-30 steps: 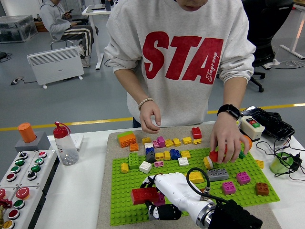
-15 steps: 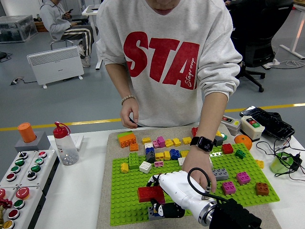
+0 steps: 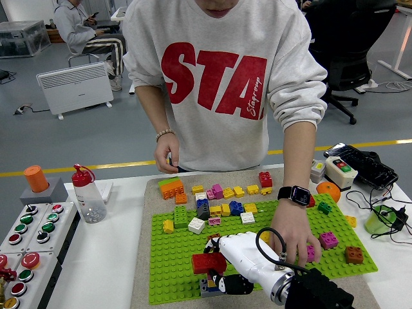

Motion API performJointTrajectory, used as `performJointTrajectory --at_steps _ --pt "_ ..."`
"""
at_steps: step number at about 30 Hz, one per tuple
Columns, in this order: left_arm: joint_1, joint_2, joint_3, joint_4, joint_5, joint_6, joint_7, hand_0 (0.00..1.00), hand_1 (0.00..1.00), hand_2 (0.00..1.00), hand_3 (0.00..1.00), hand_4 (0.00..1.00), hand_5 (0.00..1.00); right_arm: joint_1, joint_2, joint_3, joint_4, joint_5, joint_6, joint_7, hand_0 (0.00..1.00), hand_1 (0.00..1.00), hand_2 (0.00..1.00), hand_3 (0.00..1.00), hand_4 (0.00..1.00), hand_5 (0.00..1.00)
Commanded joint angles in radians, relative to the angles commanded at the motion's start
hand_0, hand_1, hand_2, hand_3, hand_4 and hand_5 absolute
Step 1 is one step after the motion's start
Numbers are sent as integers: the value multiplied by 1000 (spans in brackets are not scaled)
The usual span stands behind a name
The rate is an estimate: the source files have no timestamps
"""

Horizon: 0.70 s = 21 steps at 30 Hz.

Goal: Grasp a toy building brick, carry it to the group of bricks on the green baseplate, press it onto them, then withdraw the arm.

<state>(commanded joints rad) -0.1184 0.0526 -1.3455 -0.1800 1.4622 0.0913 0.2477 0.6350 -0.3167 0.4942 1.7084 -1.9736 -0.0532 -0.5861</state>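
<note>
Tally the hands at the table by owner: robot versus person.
Robot right hand, gripping the red brick: 1
Person's hands: 2
Total: 3

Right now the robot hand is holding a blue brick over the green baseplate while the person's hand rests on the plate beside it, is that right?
Not quite. The brick in the robot hand is red, not blue, as the head view shows. The rest holds: it is over the green baseplate, and the person's hand rests on the plate beside it.

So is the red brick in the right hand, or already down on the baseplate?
In the hand: the right hand grips the red brick; whether it touches the green baseplate cannot be told.
</note>
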Motion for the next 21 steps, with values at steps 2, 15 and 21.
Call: performJointTrajectory --at_steps 2,15,21 --pt "-1 0 1 0 -1 0 -1 654 686 672 577 291 998 2 -1 -1 -3 -1 0 0 515 604 638 559 418 205" --pt "-6 2 3 0 -9 0 -3 654 686 671 576 292 998 15 -7 -5 -23 -2 5 2 516 605 638 559 417 207" --pt "-7 1 2 0 -9 0 -3 654 686 672 576 291 998 21 -11 -11 -21 -1 8 3 517 605 638 559 417 207"
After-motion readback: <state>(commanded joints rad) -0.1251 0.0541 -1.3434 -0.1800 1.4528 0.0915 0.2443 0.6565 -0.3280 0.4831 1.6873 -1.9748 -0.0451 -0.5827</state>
